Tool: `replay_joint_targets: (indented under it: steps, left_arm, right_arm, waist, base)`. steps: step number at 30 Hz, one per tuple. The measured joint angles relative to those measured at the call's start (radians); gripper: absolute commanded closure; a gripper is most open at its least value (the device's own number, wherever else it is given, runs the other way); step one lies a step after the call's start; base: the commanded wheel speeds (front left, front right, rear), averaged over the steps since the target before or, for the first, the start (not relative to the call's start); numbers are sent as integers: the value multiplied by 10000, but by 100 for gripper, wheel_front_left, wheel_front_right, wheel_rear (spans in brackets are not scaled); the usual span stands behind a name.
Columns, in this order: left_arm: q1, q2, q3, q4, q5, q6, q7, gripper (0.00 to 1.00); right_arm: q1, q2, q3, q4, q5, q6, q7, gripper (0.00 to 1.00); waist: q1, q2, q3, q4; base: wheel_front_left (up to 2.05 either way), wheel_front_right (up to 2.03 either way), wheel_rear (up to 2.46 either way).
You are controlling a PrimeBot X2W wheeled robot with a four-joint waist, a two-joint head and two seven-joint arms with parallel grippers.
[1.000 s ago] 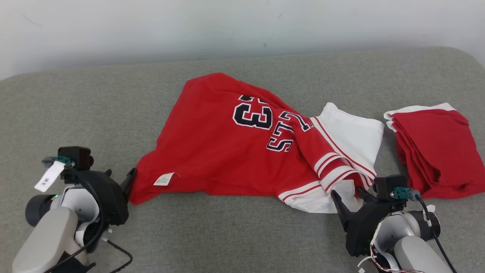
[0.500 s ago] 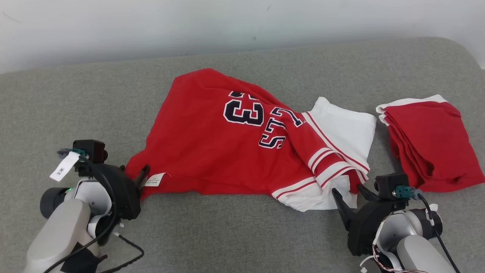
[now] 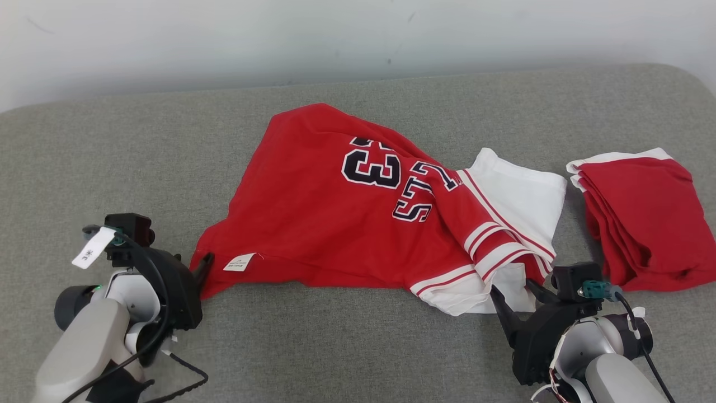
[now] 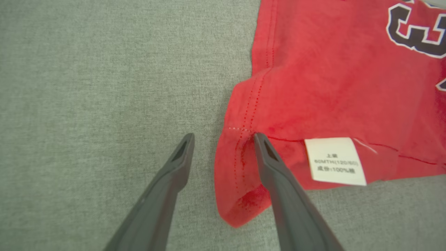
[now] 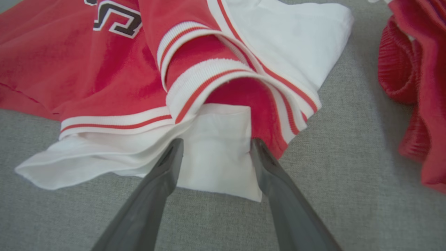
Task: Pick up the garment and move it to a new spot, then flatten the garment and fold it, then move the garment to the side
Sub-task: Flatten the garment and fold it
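33 (image 3: 372, 168) on red garment (image 3: 313, 235)

folds hide part of the jersey (image 3: 313, 224) lettering (image 3: 412, 197); red pile (image 3: 643, 218) cropped at right.

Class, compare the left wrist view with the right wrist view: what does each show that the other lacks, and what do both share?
Left wrist, not right: a white care label and the red hem corner within the open left pincer. Right wrist, not left: white fabric, striped trim, a folded red pile, the open right pincer. Both: red jersey, grey cushion.
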Motion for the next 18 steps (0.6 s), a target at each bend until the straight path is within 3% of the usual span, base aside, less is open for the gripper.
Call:
replay_joint_targets:
  steps: [6,9,10,11,13,15,18]
  left_arm:
    - [-237,-6,4,180,-81,0,29,9]
    - [-328,-81,-56,280,-84,-2,86,14]
    - [-379,-117,-81,303,-86,-2,88,15]
    - [-417,-153,-96,311,-86,-2,88,23]
    - [-444,-226,-138,341,-90,-4,88,33]
    - [-444,-274,-180,401,-92,-8,88,49]
    - [-480,-313,-265,497,-104,-8,90,54]
  right_arm:
    - [-1,-6,77,-105,-6,15,96,0]
    - [1,-48,67,-132,-8,15,102,0]
    - [1,-71,59,-144,-8,15,138,6]
    - [4,-94,56,-150,-8,15,173,15]
    - [12,-132,50,-150,-8,15,182,20]
    - [14,-142,48,-150,-8,15,188,22]
    - [55,-150,-10,-180,-6,-4,228,19]
  waist:
    - [0,0,38,-42]
    - [0,0,79,-67]
    - [0,0,86,-67]
    - [0,0,89,-65]
    - [0,0,93,-57]
    - [0,0,88,-44]
    - [0,0,72,1]
  base:
    - [0,0,0]
    - [0,0,0]
    - [0,0,0]
    - [0,0,0]
    - [0,0,0]
    - [0,0,0]
    - [0,0,0]
